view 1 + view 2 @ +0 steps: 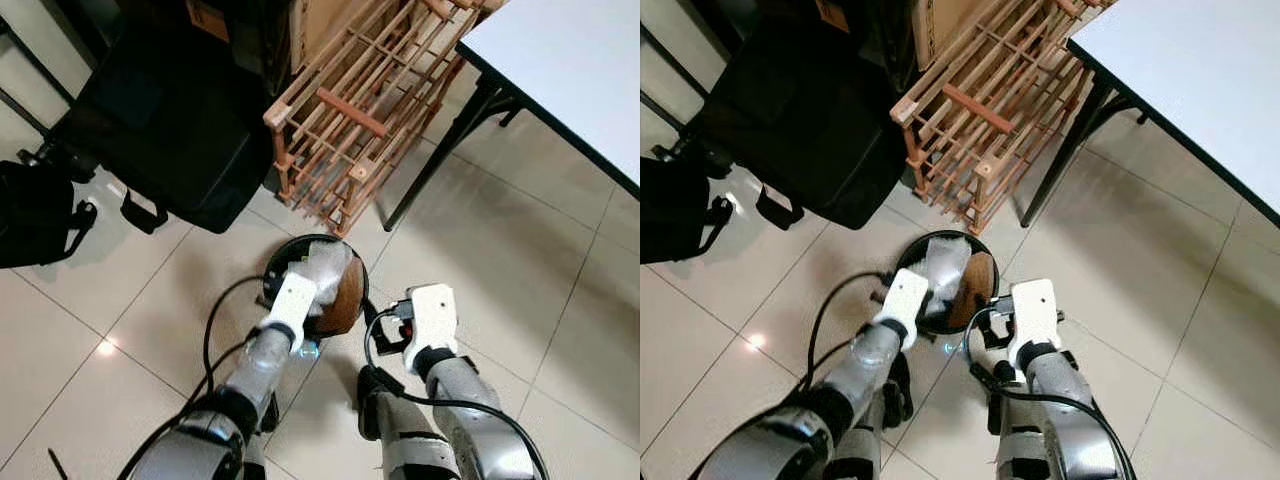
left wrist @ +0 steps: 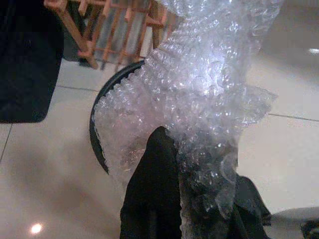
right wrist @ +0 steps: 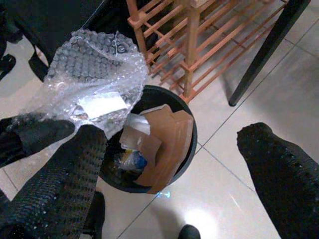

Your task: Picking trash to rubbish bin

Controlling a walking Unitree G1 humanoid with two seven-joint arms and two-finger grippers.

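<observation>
Pale glossy floor tiles (image 1: 560, 260) run under everything, with a white table (image 1: 570, 70) on black legs at the robot's right and a wooden rack (image 1: 360, 110) standing ahead, its near end just beside the bin. Black bags (image 1: 170, 120) lie on the floor to the left of the rack.

A round black bin (image 3: 187, 149) stands on the tiles directly before the robot, already holding brown cardboard (image 3: 167, 144) and some smaller scraps of paper and plastic.

The left gripper (image 1: 300, 285) is held over the bin's near left rim, its black fingers (image 2: 152, 189) clamped on a crumpled sheet of bubble wrap (image 2: 199, 94). The wrap sticks up and forward from the fingers, hanging above the bin's opening and partly past its left edge; the right wrist view shows a white label on it (image 3: 102, 104). It is not yet inside the bin.

The right gripper (image 3: 174, 174) hovers just right of the bin and a little nearer the robot, apart from the rim. Its two fingers (image 3: 281, 164) stand wide apart with nothing between them, pointed down toward the bin and the tiles beside it
</observation>
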